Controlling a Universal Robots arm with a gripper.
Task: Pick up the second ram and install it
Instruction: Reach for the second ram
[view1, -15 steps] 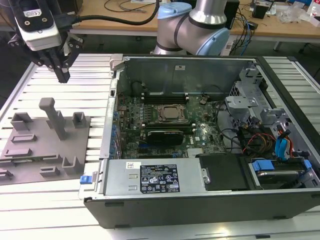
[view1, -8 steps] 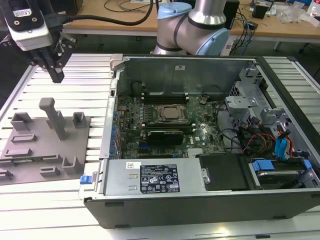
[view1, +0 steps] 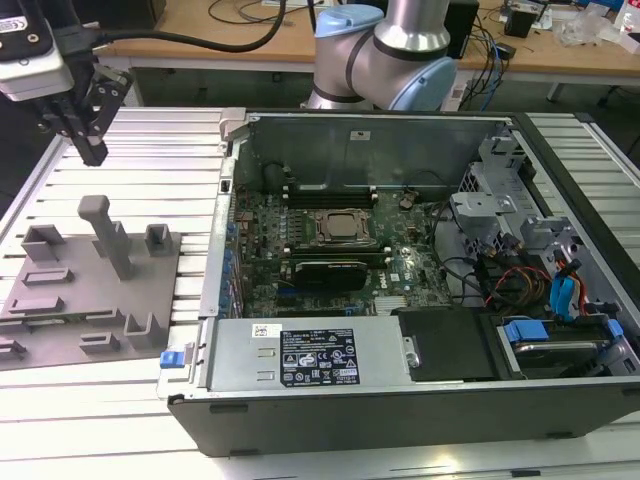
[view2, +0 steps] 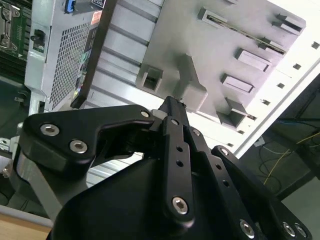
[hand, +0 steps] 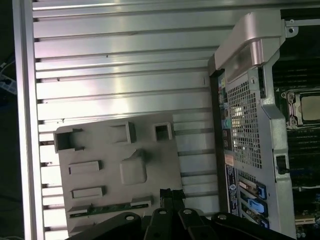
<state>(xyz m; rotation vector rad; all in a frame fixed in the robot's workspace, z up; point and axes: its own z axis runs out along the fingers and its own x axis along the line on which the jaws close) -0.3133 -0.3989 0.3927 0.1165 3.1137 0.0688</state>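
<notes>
End effector (view1: 92, 150) hangs over the grey fixture (view1: 90, 300) on the worktop (view1: 150, 150), closed up and empty; second ram (hand: 107, 208) lies in the fixture's edge slot (descending closed could strike the thin board)

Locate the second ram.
In the first wrist view the second ram lies slotted in the grey fixture, on the exterior view's left of the computer case.

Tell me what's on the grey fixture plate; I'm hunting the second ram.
Grey blocks, a tall post and the second ram lying in a slot; its lower part is hidden.
</notes>
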